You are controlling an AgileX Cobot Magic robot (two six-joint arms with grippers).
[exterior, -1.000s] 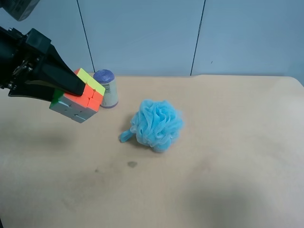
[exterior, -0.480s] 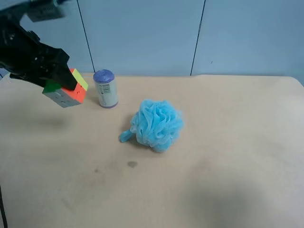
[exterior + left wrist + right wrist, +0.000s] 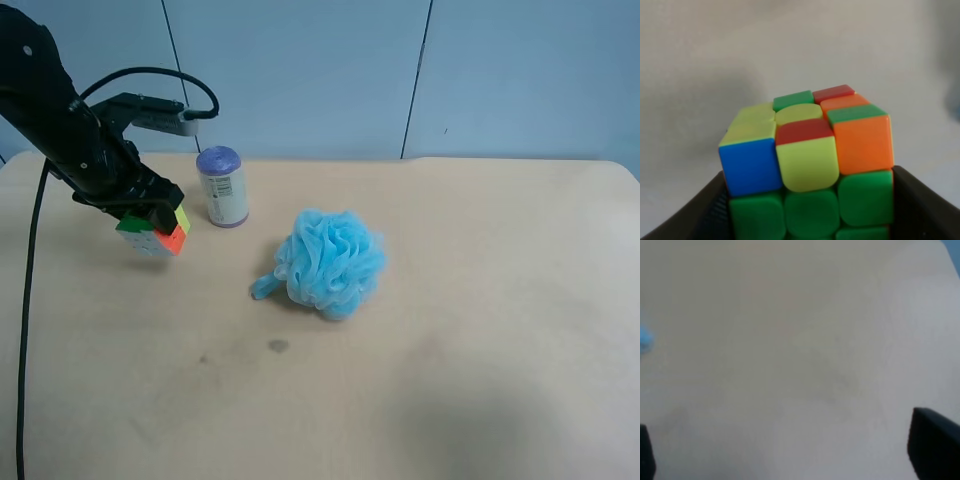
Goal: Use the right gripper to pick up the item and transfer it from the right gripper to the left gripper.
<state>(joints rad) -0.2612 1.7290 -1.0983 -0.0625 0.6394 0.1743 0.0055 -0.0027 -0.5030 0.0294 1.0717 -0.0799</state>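
Observation:
The puzzle cube (image 3: 152, 232) shows green, orange and yellow squares. It hangs just above the table at the left, held by the left gripper (image 3: 150, 215) on the black arm at the exterior high view's left. In the left wrist view the cube (image 3: 807, 170) fills the space between the two black jaws of the left gripper (image 3: 810, 215), which is shut on it. The right gripper (image 3: 790, 452) is open and empty over bare table, with only its black fingertips (image 3: 935, 445) showing at the frame's corners. It is out of the exterior high view.
A white canister with a purple lid (image 3: 222, 187) stands just right of the held cube. A fluffy blue bath puff (image 3: 332, 262) lies mid-table, and a sliver of it shows in the right wrist view (image 3: 644, 337). A black cable (image 3: 30, 300) hangs from the left arm.
The left arm has carried the cube away from the camera and down toward the table, left of the canister. The puff and canister have not moved.

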